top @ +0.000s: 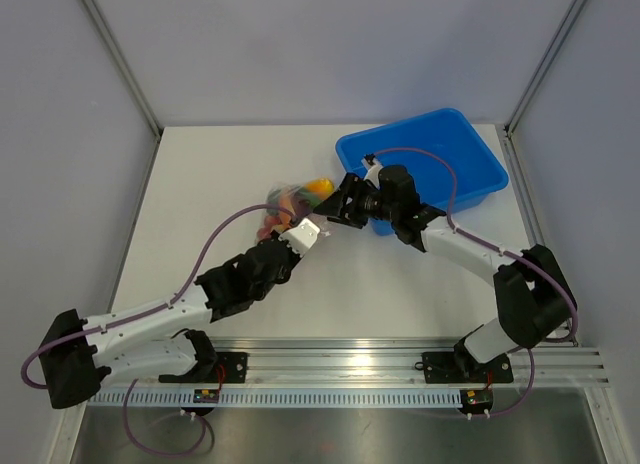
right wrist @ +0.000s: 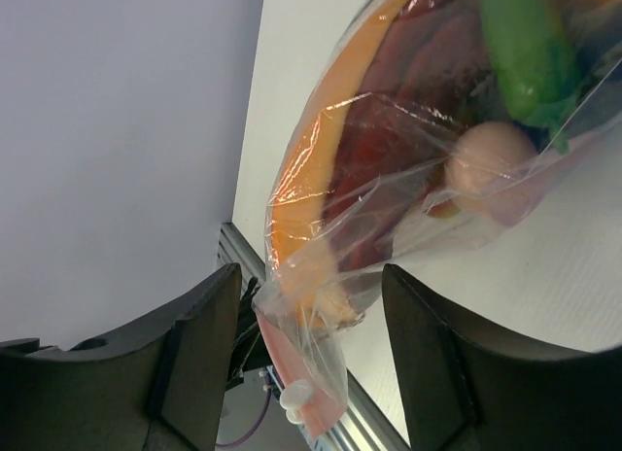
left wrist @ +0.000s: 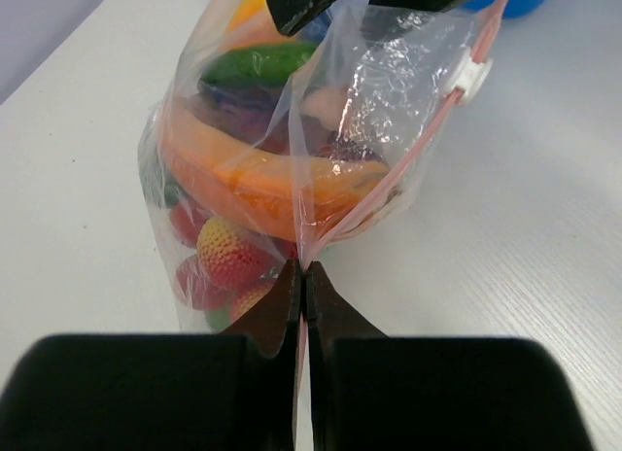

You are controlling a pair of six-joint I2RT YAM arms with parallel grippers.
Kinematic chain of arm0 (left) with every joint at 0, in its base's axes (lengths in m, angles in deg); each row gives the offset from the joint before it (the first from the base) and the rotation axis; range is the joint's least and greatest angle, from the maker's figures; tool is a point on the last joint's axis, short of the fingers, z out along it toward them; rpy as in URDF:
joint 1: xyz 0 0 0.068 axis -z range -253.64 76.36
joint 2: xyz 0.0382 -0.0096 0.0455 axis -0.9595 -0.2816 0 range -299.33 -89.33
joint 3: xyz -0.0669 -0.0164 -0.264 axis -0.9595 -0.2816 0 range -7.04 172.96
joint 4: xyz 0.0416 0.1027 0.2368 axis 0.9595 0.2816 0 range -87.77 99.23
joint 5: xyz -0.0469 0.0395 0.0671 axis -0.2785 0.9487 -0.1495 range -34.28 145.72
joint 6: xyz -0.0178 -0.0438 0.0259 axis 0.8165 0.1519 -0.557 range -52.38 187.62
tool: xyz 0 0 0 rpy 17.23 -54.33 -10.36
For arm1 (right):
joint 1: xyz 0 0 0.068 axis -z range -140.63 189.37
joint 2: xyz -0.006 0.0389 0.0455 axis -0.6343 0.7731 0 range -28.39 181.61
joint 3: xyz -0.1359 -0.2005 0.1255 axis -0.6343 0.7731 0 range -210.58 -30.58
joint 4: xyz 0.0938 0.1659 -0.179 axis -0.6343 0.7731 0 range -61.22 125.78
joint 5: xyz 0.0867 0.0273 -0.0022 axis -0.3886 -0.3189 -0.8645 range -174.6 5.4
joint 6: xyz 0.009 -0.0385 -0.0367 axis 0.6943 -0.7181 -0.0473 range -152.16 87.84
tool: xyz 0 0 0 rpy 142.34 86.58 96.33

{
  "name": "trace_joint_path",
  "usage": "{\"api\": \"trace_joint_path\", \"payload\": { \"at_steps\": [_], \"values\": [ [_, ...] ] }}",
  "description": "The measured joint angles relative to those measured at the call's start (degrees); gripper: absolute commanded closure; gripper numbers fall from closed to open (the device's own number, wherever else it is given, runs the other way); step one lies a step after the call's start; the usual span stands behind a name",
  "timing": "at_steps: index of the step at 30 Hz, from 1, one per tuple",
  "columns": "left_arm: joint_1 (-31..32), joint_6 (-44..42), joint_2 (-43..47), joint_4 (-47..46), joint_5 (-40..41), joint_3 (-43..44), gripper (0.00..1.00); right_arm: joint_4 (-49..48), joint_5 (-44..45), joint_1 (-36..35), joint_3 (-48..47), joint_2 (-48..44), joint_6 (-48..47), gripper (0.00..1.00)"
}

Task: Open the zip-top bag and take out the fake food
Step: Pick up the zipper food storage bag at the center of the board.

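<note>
The clear zip-top bag (top: 288,199) stands on the table, full of fake food: a green cucumber (left wrist: 258,62), an orange wedge (left wrist: 248,179) and red-and-yellow strawberries (left wrist: 231,252). My left gripper (left wrist: 303,271) is shut on the bag's pinkish zip strip at its near end. The white slider (left wrist: 468,77) sits at the strip's far end. My right gripper (right wrist: 311,276) is open, its fingers (right wrist: 199,344) on either side of the bag's slider-end corner (right wrist: 311,305). In the top view the left gripper (top: 292,224) and the right gripper (top: 335,206) meet at the bag.
A blue rectangular bin (top: 430,164) stands at the back right, right behind my right wrist. The table's white top (left wrist: 505,237) lies around the bag, with grey walls on both sides.
</note>
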Motion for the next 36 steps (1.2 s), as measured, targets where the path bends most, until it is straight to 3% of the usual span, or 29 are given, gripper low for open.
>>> {"api": "trace_joint_path", "payload": {
  "at_steps": [15,22,28,31,36],
  "values": [
    [0.0,1.9,5.9,1.3,2.1,-0.5,1.0,1.2,8.7,0.2,1.2,-7.5,-9.8,0.32],
    [0.0,2.6,8.5,1.2,3.3,-0.9,1.0,-6.5,15.5,0.3,12.6,-17.3,-22.0,0.31],
    [0.0,3.5,10.0,1.3,4.1,-1.4,1.0,-10.5,11.6,0.3,16.2,-18.7,-34.1,0.2],
    [0.0,3.7,12.0,1.4,4.5,-2.0,0.98,-17.4,7.7,0.3,18.4,-18.4,-37.6,0.06],
    [0.0,3.9,13.8,1.2,5.1,-2.4,0.98,-31.9,2.8,0.0,24.8,-15.0,-41.2,0.16]
  ]
}}
